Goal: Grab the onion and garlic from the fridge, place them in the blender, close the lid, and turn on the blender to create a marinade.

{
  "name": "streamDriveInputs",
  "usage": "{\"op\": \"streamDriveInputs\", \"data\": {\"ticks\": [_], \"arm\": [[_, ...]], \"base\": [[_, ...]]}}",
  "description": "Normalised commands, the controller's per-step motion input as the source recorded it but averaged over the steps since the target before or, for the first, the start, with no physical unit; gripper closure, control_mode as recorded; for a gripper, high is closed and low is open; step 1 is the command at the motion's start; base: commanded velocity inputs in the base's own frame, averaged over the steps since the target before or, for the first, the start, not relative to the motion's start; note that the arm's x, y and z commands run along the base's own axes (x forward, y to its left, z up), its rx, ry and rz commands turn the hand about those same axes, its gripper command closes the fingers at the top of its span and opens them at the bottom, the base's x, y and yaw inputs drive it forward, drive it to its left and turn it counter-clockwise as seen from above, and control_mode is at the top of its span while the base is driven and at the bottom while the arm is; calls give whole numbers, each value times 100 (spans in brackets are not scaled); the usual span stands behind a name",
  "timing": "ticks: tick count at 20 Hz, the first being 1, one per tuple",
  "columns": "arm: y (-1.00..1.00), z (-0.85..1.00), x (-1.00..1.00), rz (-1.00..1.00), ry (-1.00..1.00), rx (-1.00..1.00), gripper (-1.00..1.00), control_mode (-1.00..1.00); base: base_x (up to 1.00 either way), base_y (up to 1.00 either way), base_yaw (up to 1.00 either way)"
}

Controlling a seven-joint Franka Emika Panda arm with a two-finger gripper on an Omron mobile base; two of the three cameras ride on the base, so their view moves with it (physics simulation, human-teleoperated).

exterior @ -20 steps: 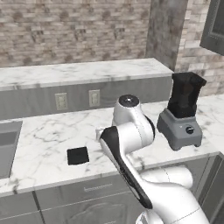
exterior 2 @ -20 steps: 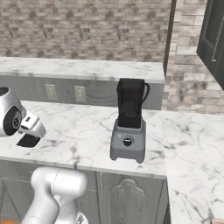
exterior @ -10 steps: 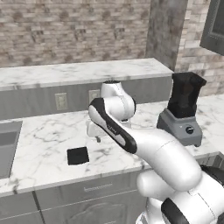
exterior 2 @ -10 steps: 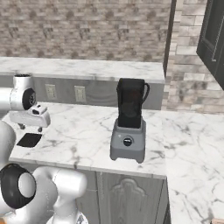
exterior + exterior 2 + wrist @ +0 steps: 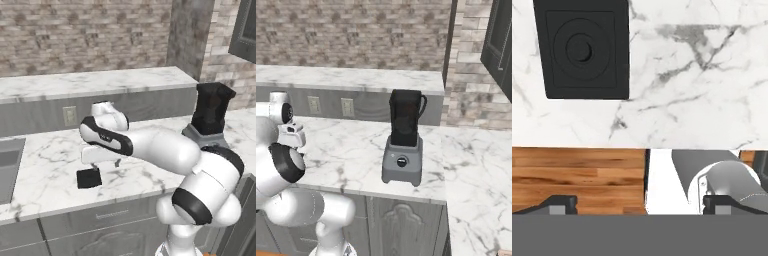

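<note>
Swinging leftward over the past second, away from the blender side, now hangs the two-finger tool with tips spread wide and empty above the flat black square lid, which lies on the white marbled tabletop close to its front edge. Looks like the lid step: reach, then carry. Beyond, clear marble runs toward the grey-based blender with its tall black jar, well apart rightward.

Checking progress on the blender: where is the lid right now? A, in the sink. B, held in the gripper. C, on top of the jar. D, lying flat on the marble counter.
D: the lid lies flat on the counter, left of the blender, below the open gripper.
</note>
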Motion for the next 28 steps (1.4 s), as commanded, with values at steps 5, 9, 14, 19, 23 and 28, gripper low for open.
{"op": "streamDriveInputs", "data": {"ticks": [5, 9, 14, 19, 23, 28], "arm": [[54, 0, 6, 5, 6, -3, -100, -100], [34, -18, 3, 1, 4, -3, -100, -100], [-12, -69, 7, -4, -6, 0, -100, -100], [0, -28, 40, -8, -7, 0, -100, -100], [0, -15, 43, -9, -2, 0, -100, -100], [6, -23, 38, -9, -2, 0, -100, -100]], "base": [[0, 0, 0], [0, 0, 0], [0, 0, 0], [0, 0, 0], [0, 0, 0], [0, 0, 0]]}}
